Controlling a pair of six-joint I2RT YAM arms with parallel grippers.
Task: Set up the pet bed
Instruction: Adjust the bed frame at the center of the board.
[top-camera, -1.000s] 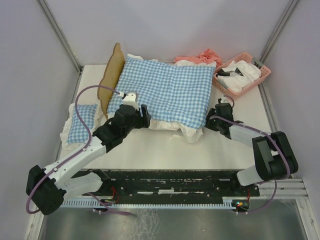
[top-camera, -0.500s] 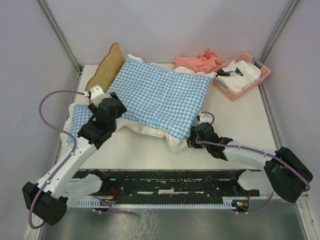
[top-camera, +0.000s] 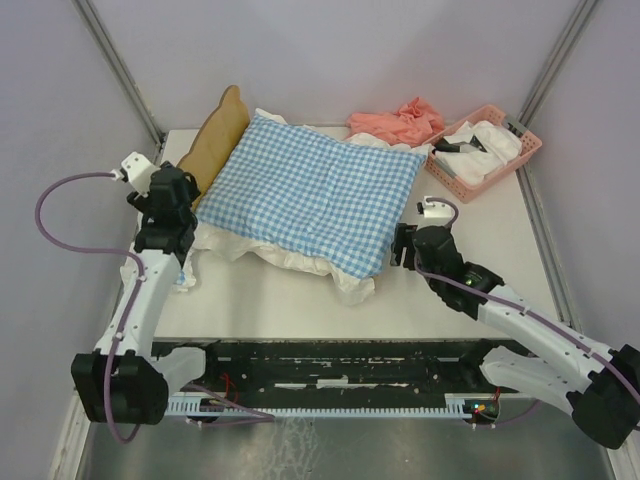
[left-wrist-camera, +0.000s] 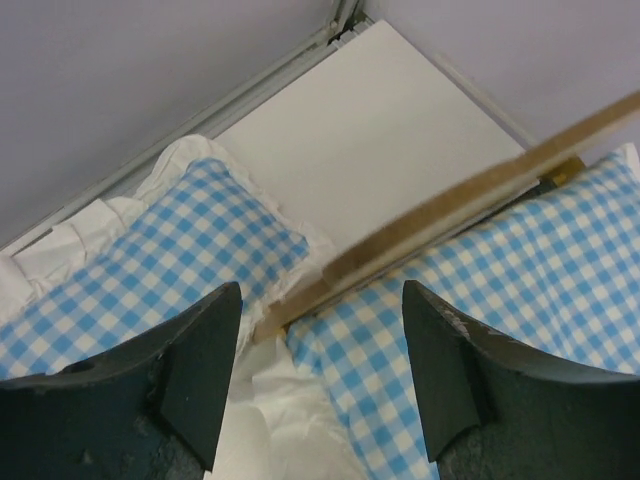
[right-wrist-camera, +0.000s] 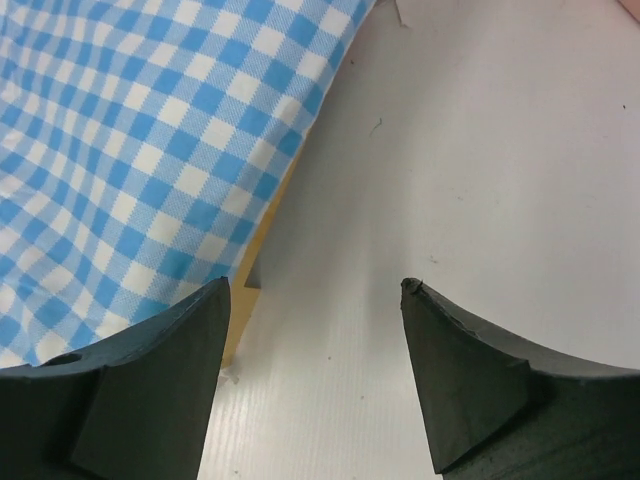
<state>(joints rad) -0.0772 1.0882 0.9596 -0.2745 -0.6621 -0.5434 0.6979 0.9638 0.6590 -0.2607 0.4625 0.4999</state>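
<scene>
At the left edge, the left gripper (left-wrist-camera: 318, 300) is hanging with its jaws spread and holding nothing. A small checked pillow (left-wrist-camera: 150, 265) is lying below it to one side, on the table (top-camera: 480, 225). The pet bed (top-camera: 212, 140) is sitting at the far left-centre of the table, its wooden headboard at the left end and leaning outward. A large checked cushion (top-camera: 310, 195) is covering nearly all of the frame, so the long axis seems to be running left to right, foot angled toward the near right. A pink cloth (top-camera: 400, 118) is lying behind the cushion. The right gripper (right-wrist-camera: 315, 290) is hovering open and empty over bare table just beside the cushion's right edge. A pink basket (top-camera: 527, 150) is sitting at the far right.
</scene>
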